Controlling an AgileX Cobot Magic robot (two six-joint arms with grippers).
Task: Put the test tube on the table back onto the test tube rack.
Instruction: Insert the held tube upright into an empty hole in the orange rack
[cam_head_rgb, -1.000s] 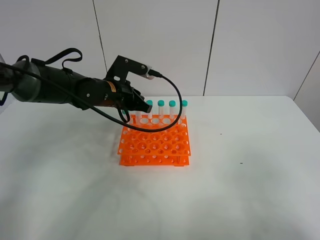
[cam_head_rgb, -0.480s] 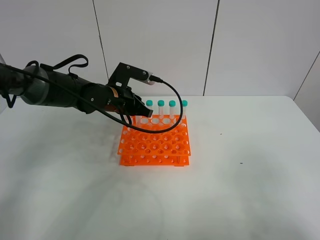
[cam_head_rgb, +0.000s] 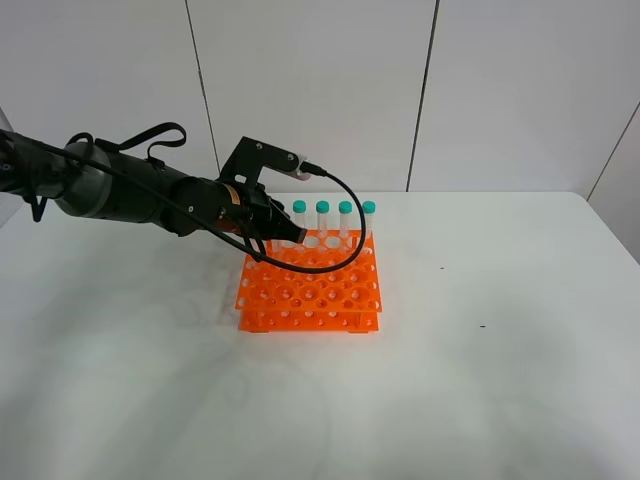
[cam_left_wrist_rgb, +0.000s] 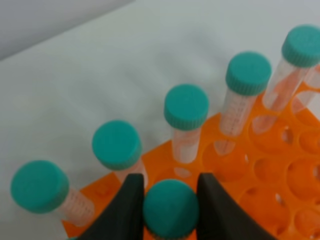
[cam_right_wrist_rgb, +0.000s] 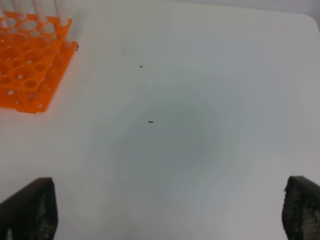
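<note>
White wall panels stand behind the table (cam_head_rgb: 500, 380), and the orange test tube rack (cam_head_rgb: 310, 285) sits a little left of its middle. From where I stand the left arm comes in from nine o'clock, and the left gripper (cam_left_wrist_rgb: 170, 200) hangs over the rack's back left corner, at about eleven o'clock on the rack. Its two dark fingers (cam_left_wrist_rgb: 131, 205) are pressed in on the teal cap of the test tube (cam_left_wrist_rgb: 171, 207), one on either side, so the tube is carried upright above the orange grid; whether its tip has already entered a hole I cannot tell. Just behind it a row of capped tubes (cam_left_wrist_rgb: 186, 107) stands in the rack's far edge holes.

The right gripper (cam_right_wrist_rgb: 165, 210) waits off at three o'clock over bare tabletop with its jaws spread wide and nothing between them.

I judge this to be the insertion step: the tube is off the table and poised over the rack. What seems called for next is lining the pointed tip up with a free hole in the second row, clear of the neighbouring caps, lowering straight down until the tube seats, then letting go and lifting away without knocking the row behind.
</note>
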